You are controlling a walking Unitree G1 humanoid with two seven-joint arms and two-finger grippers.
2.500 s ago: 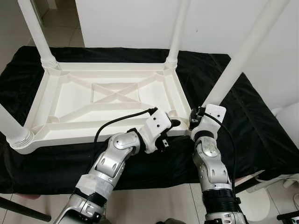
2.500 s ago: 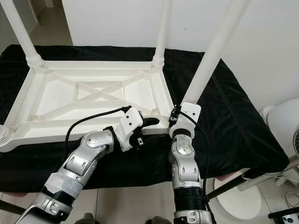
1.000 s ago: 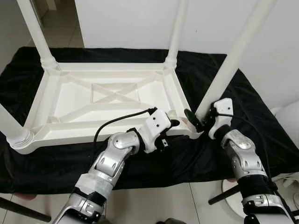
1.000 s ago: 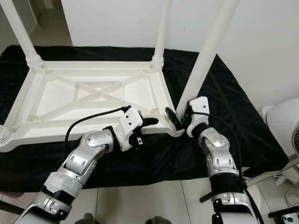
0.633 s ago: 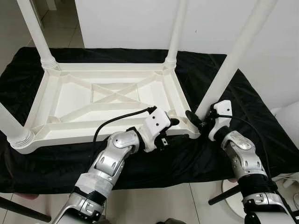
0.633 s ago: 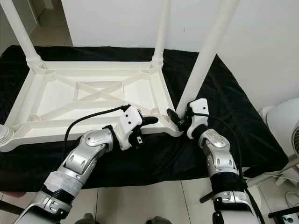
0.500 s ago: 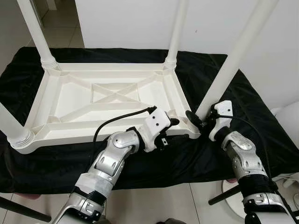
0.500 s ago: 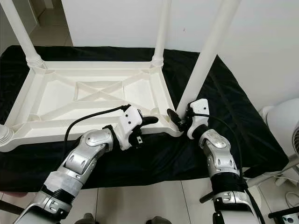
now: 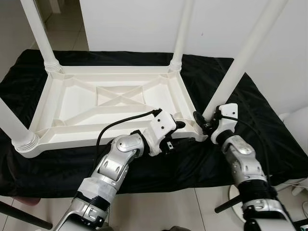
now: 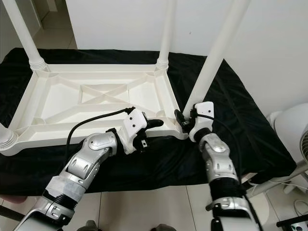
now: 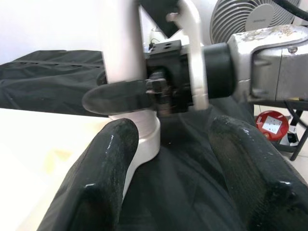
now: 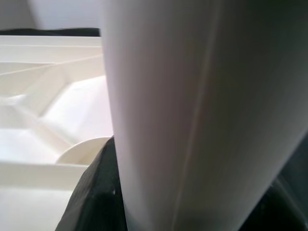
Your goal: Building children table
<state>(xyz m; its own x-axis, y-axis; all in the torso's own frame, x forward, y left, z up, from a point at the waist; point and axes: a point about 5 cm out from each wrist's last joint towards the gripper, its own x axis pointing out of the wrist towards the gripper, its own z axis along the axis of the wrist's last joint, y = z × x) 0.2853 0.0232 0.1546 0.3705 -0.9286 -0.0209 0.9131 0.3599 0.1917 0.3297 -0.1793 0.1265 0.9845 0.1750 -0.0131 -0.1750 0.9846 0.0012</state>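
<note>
The upturned white plastic table top is laid on a black cloth. Its near-right white tubular leg is clamped low by the right gripper, apparently being seated; further twisting is judged needed. The left gripper, fingers apart, rests at the rim.

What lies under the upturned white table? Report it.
A black cloth spreads under the table top and hangs over the near edge. Whatever carries the cloth is covered; the table hides the cloth's middle.
</note>
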